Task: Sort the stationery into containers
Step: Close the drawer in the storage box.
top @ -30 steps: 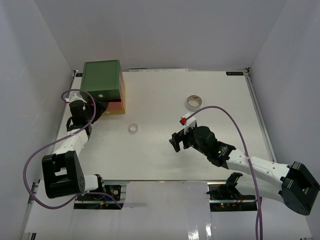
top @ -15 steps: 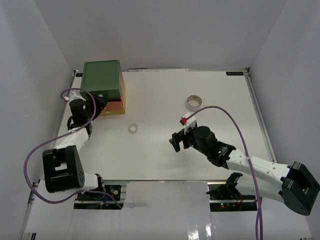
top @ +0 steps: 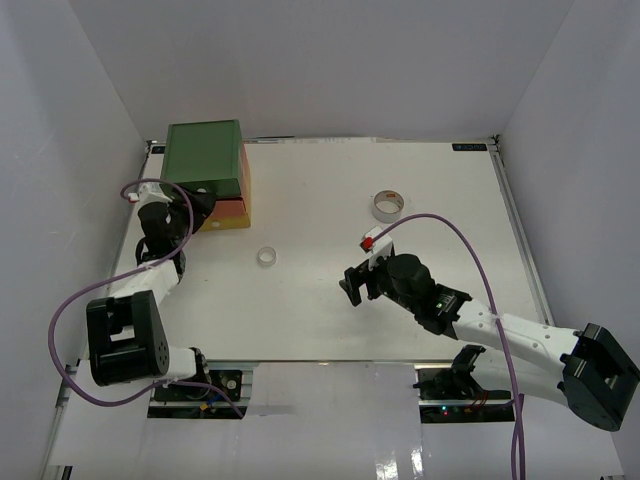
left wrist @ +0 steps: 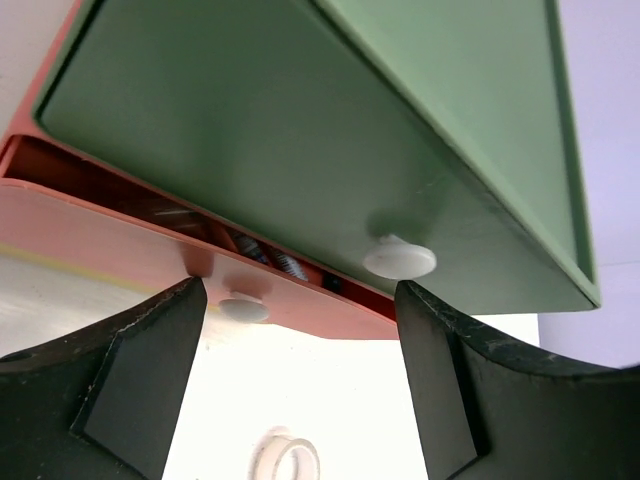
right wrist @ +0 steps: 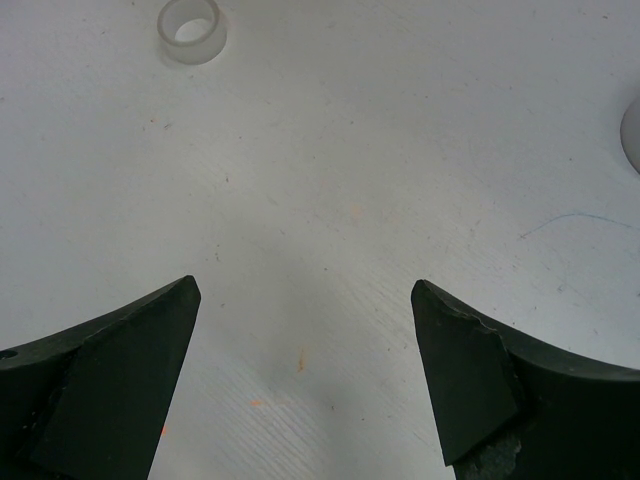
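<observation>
The drawer chest (top: pixel 208 180) stands at the back left, green drawer on top. In the left wrist view the green drawer (left wrist: pixel 330 150) is pushed in, its white knob (left wrist: pixel 400 260) showing. The orange drawer (left wrist: pixel 110 245) below stands slightly open, with dark stationery (left wrist: pixel 265 255) visible in the gap. My left gripper (top: pixel 200 208) is open, right in front of the knobs, its jaws either side of them. The clear tape ring (top: pixel 267 257) lies mid-table and shows in both wrist views (left wrist: pixel 285 458) (right wrist: pixel 192 30). The grey tape roll (top: pixel 388 206) lies further right. My right gripper (top: pixel 358 283) is open and empty above the table.
White walls close in the table on the left, back and right. A purple cable (top: pixel 450 232) loops over the right arm, another over the left arm. The yellow bottom drawer (top: pixel 232 225) shows only as a thin edge.
My left gripper has moved up to the chest front, close to the knobs. The right arm has stayed still.
</observation>
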You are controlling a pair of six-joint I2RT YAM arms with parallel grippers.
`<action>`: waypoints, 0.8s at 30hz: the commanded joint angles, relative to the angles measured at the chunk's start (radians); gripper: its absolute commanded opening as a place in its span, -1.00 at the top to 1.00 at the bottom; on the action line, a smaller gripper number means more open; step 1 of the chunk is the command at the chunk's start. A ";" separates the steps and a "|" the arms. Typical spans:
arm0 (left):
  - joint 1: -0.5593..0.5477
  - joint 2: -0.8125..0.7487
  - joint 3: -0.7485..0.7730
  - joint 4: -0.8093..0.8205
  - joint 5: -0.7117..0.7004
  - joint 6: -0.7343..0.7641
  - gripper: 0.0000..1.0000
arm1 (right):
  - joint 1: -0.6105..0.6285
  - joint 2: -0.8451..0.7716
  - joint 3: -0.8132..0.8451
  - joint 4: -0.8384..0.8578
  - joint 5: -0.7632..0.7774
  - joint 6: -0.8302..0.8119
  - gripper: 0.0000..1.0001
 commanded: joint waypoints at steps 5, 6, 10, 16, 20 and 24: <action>0.002 -0.020 -0.024 0.123 0.061 -0.008 -0.72 | 0.002 -0.007 -0.002 0.041 -0.001 -0.018 -0.86; 0.002 -0.023 -0.034 0.132 0.063 -0.004 -0.72 | 0.002 -0.007 -0.004 0.042 -0.001 -0.018 -0.86; 0.000 -0.031 -0.060 0.180 0.069 0.006 -0.72 | 0.002 -0.004 -0.002 0.044 -0.007 -0.020 -0.86; 0.000 -0.019 -0.083 0.249 0.077 0.023 -0.72 | 0.002 -0.013 -0.007 0.044 -0.013 -0.018 -0.86; 0.000 -0.003 -0.104 0.319 0.101 0.026 -0.73 | 0.002 -0.019 -0.010 0.045 -0.016 -0.021 -0.86; 0.002 0.006 -0.113 0.358 0.094 0.049 -0.75 | 0.002 -0.019 -0.015 0.047 -0.023 -0.020 -0.86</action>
